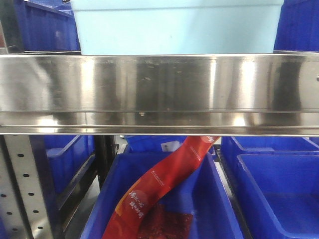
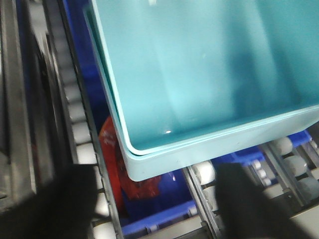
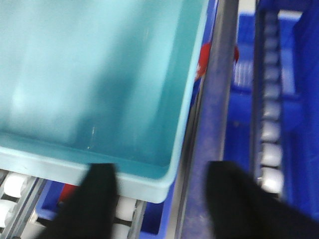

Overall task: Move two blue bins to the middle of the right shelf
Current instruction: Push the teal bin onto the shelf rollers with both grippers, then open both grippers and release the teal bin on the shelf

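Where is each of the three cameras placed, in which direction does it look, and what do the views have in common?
Exterior front-facing: sits level with the steel shelf rail, facing the rack; no robot part shows.
Left wrist: looks down past the open left gripper at the light blue bin on the rollers.
Right wrist: looks down past the open right gripper at the bin's other near corner.
Shared: all three show the light blue bin; the red packet lies in a dark blue bin below.

A steel shelf (image 1: 159, 89) with white rollers (image 2: 204, 172) carried a pale blue bin (image 1: 177, 25) directly on top.
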Action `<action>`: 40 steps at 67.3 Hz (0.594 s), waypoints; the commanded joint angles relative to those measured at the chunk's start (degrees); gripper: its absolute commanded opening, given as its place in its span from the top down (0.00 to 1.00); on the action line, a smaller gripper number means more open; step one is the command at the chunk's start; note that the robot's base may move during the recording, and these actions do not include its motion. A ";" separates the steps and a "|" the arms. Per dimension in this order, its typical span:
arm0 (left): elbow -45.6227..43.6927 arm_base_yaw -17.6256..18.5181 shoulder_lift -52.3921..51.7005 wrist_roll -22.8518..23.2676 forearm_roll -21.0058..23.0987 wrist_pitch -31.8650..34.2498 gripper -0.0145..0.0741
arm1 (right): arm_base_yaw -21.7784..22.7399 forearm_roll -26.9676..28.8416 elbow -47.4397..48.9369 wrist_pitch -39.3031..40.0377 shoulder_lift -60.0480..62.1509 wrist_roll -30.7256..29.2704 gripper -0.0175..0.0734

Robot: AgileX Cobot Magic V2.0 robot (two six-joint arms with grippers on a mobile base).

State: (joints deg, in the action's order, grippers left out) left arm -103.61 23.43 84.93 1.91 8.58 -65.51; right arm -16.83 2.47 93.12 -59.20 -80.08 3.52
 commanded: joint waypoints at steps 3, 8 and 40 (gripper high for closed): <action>2.44 0.27 -4.95 -0.18 -2.03 1.91 0.72 | 0.23 -3.19 -3.17 1.88 4.08 -0.02 0.81; 6.76 0.27 -8.89 -0.18 -2.76 4.81 0.91 | 0.23 -4.18 -7.64 3.78 6.75 -0.02 0.92; 55.04 0.27 -39.67 3.63 -6.23 34.07 0.96 | 0.23 -4.18 -48.62 27.21 28.87 -0.02 0.98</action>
State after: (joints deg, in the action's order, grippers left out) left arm -55.92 23.43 50.41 4.62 2.51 -38.57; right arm -16.83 -0.89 49.67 -37.53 -55.07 3.65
